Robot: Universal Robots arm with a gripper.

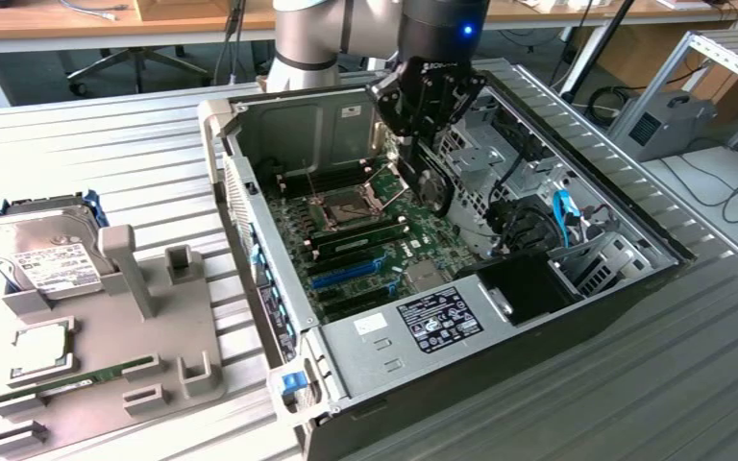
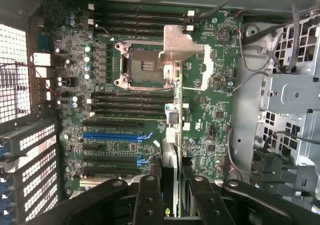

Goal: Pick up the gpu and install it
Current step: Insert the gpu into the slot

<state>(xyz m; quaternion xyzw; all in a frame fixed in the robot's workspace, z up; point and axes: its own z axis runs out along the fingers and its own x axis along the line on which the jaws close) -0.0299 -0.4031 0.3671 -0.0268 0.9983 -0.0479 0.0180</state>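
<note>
The gpu (image 1: 430, 182) is hanging on edge in the gripper (image 1: 427, 134), showing as a flat dark card in the exterior view, and in the wrist view as a thin pale edge (image 2: 170, 175) w/ a black body beside it. The gripper's fingers (image 2: 150, 197) are clamping it from both faces, mostly closed. It's sitting inside the open pc case (image 1: 292, 125) over the green motherboard (image 1: 382, 252), near the slot ends, while the hard drive (image 1: 42, 254) and memory stick (image 1: 81, 376) are lying on the grey tray (image 1: 151, 336) at the exterior view's left.
</note>
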